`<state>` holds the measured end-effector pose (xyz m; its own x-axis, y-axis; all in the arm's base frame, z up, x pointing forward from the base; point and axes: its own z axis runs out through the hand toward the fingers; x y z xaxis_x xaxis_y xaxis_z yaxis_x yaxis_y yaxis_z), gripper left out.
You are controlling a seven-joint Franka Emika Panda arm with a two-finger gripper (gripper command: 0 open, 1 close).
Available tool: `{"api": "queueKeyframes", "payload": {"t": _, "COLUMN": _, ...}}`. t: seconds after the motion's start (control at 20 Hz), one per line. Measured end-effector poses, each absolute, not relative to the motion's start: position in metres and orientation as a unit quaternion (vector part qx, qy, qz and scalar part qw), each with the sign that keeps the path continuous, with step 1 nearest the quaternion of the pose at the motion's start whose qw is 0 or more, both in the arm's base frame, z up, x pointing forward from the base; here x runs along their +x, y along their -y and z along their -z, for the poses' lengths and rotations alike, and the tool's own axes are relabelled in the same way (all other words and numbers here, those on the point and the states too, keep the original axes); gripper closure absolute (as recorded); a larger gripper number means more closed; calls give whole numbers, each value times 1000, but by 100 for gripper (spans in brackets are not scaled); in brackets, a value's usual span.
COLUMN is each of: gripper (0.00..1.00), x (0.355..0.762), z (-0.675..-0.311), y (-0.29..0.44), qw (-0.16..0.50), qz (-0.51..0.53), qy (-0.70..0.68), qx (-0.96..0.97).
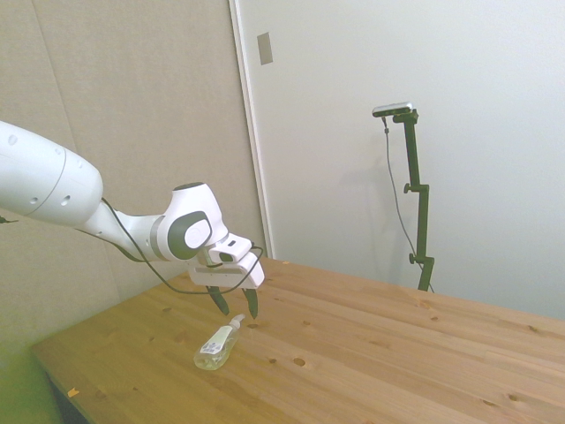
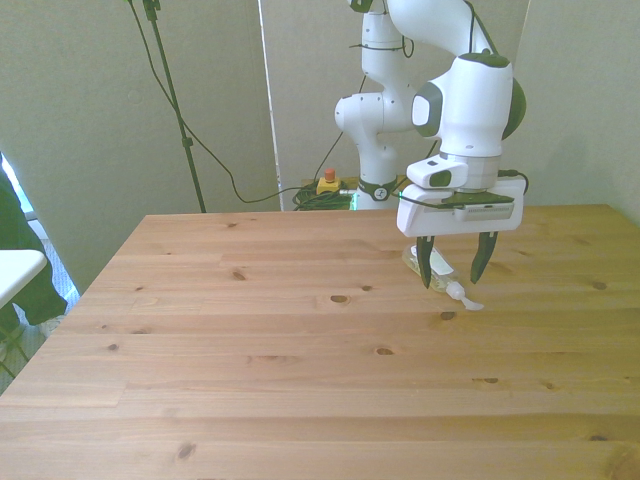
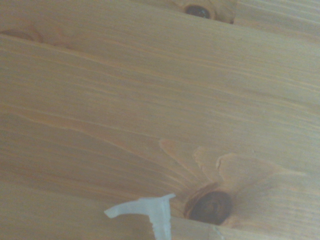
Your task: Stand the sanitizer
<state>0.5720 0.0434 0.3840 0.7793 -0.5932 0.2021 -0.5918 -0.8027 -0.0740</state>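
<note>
Side view: my gripper [image 1: 237, 308] hangs spread wide, empty, just above the nozzle end of the sanitizer [image 1: 217, 344] lying flat on the table [image 1: 371, 353]. Front view: my fingers straddle the bottle's neck. Wrist view: its white nozzle beside a dark knot [image 3: 210, 207].

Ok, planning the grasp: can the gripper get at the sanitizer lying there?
Probably yes. The open gripper hovers just above the sanitizer, near its nozzle end, and nothing else lies on the table around the bottle.
</note>
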Motion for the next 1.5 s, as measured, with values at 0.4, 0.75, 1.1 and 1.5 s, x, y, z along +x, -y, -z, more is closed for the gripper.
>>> {"api": "queueKeyframes", "payload": {"t": 0.4, "gripper": 100, "x": 587, "z": -356, "y": -37, "qw": -5, "qz": 92, "qy": -321, "qx": -943}}
{"api": "queueKeyframes", "payload": {"t": 0.75, "gripper": 100, "x": 589, "z": -353, "y": -25, "qw": -3, "qz": 89, "qy": -338, "qx": -937}}
{"api": "queueKeyframes", "payload": {"t": 1.1, "gripper": 100, "x": 590, "z": -349, "y": -18, "qw": 3, "qz": 81, "qy": -353, "qx": -932}}
{"api": "queueKeyframes", "payload": {"t": 1.5, "gripper": 100, "x": 589, "z": -349, "y": -10, "qw": 6, "qz": 70, "qy": -369, "qx": -927}}
